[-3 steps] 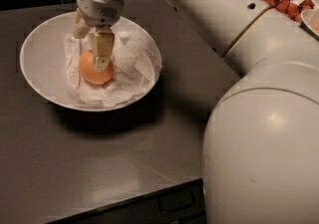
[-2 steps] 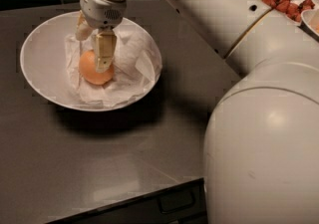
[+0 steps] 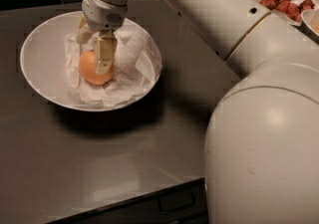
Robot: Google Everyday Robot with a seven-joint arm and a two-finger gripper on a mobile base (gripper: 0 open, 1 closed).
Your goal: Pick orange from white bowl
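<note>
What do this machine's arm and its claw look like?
The arm is a thick, smooth, off-white tube with bulging rounded joints, a thin gold ring at one joint and small dark holes. Its wrist is grey with a dotted grille. The gripper, cream and blocky, is in the white bowl, at the orange.

small round orange [image 3: 88,72] on crumpled paper [image 3: 130,64] in wide white bowl [image 3: 36,55], gripper [image 3: 93,64] right over it
</note>
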